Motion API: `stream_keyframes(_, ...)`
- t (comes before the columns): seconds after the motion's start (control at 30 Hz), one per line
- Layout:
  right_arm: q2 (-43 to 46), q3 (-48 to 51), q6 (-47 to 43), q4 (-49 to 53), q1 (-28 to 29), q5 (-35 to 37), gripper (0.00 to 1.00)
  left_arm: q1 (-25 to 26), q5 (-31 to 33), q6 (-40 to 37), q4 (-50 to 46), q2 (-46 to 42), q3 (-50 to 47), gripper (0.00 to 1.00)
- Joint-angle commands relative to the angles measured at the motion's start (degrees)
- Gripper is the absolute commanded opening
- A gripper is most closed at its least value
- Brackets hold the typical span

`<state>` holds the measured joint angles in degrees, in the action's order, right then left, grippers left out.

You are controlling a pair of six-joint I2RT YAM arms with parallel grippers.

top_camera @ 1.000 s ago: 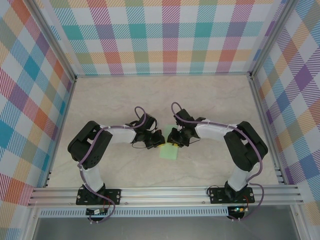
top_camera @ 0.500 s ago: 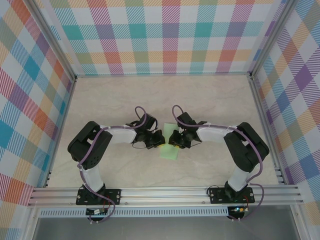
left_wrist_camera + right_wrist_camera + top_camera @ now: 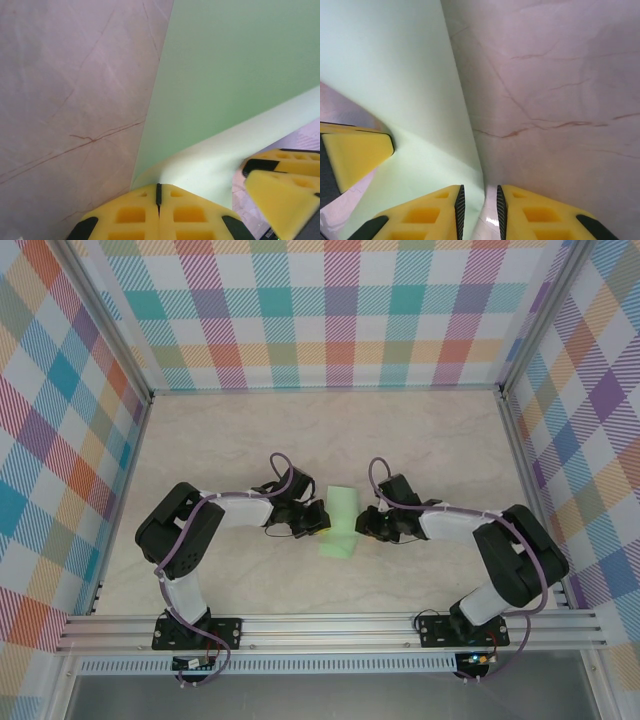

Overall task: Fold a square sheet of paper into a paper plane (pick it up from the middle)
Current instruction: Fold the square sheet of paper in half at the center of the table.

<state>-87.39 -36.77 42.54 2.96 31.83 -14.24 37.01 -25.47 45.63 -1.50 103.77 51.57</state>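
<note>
The square sheet of paper (image 3: 342, 508) is pale mint green and lies mid-table, bowed upward between the two grippers. My left gripper (image 3: 320, 524) is shut on its left edge; in the left wrist view the yellow fingertips (image 3: 158, 186) meet on the paper (image 3: 230, 75). My right gripper (image 3: 362, 527) stands at the sheet's right edge. In the right wrist view its jaws (image 3: 479, 189) are a narrow gap apart, with the paper's edge (image 3: 385, 60) lying against the left finger and table showing through the gap. The paper plane is out of view.
The marble-patterned tabletop (image 3: 230, 440) has free room behind and to both sides. Plaid walls (image 3: 330, 310) close in the back and sides. Aluminium rails (image 3: 320, 625) carrying the arm bases run along the near edge.
My right gripper has moved to the right and slightly nearer, uncovering more of the sheet, which now bows up between the grippers. The left gripper has stayed put, shut on the edge.
</note>
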Motion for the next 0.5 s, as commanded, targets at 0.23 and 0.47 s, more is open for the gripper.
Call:
stream_keyframes(0.23,-3.47,-6.94,-3.13,-3.52,-0.02,-7.96,0.22,0.08,6.57,0.30,-8.78,1.83,-1.69,0.03)
stream_keyframes(0.47,-10.17,-8.90,-4.09,-4.78,0.07,-9.23,0.19,0.14,6.80,-0.22,-11.23,1.76,-0.78,0.02)
